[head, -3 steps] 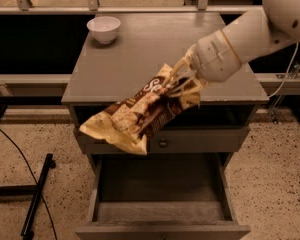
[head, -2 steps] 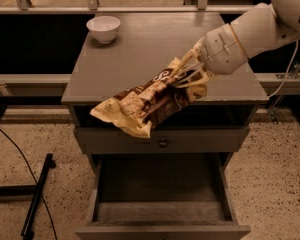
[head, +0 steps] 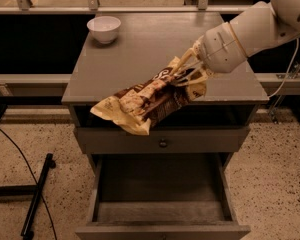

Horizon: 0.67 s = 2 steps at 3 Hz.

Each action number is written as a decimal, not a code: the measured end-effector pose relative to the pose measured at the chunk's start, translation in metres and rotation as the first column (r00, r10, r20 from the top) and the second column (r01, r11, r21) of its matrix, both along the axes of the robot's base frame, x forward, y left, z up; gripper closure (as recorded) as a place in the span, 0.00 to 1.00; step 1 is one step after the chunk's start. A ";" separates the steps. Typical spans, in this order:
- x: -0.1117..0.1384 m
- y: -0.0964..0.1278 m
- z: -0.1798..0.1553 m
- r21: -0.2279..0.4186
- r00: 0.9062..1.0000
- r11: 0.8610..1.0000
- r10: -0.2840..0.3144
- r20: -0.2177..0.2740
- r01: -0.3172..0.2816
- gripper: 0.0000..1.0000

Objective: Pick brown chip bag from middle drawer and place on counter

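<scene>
My gripper [head: 187, 76] is shut on the right end of the brown chip bag [head: 145, 100], a crinkled foil bag with a dark brown middle and pale cream ends. The bag hangs tilted, its left end low, over the front edge of the counter [head: 140, 54]. My white arm reaches in from the upper right. The middle drawer [head: 160, 194] is pulled out below, its grey floor bare.
A white bowl [head: 104, 28] stands at the counter's back left corner. A closed drawer front with a small round knob [head: 163, 143] sits above the open drawer. A black stand and cable [head: 32, 194] lie on the speckled floor at left.
My gripper has lifted the chip bag up and a little back, from in front of the cabinet toward the counter's front edge.
</scene>
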<state>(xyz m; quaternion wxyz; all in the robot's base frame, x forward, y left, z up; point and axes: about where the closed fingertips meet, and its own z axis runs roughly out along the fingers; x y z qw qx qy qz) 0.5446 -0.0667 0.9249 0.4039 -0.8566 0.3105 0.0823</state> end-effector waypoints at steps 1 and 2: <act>0.023 -0.034 0.028 -0.038 0.988 0.990 -0.130 0.088 0.134 1.00; 0.055 -0.096 0.064 -0.003 0.928 0.948 -0.309 0.209 0.317 1.00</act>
